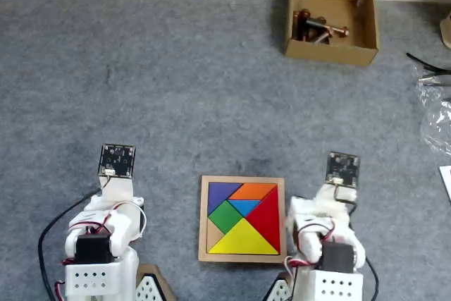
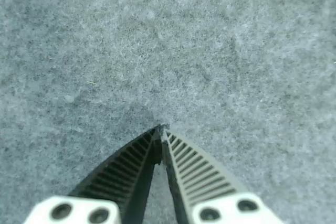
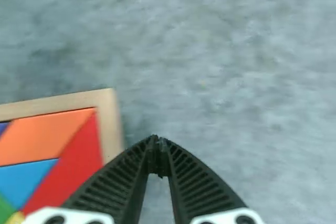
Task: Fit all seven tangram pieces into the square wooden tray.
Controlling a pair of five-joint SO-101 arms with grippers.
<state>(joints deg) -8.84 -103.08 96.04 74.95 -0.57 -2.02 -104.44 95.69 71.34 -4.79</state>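
The square wooden tray (image 1: 203,218) lies at the table's front centre between the two arms. Coloured tangram pieces fill it: purple (image 1: 220,193), orange (image 1: 252,191), blue (image 1: 244,207), green (image 1: 224,217), red (image 1: 267,218), yellow (image 1: 243,240) and a tan one (image 1: 209,230). The left gripper (image 2: 159,129) is shut over bare grey felt, well left of the tray. The right gripper (image 3: 157,141) is shut too, just off the tray's right side; the tray's corner (image 3: 109,115), the orange piece (image 3: 42,137) and the red piece (image 3: 73,166) show beside it.
A cardboard box (image 1: 331,51) holding small metal parts stands at the back right. Cables and clear plastic wrap (image 1: 435,114) lie at the right edge. Grey felt (image 1: 176,89) covers the table.
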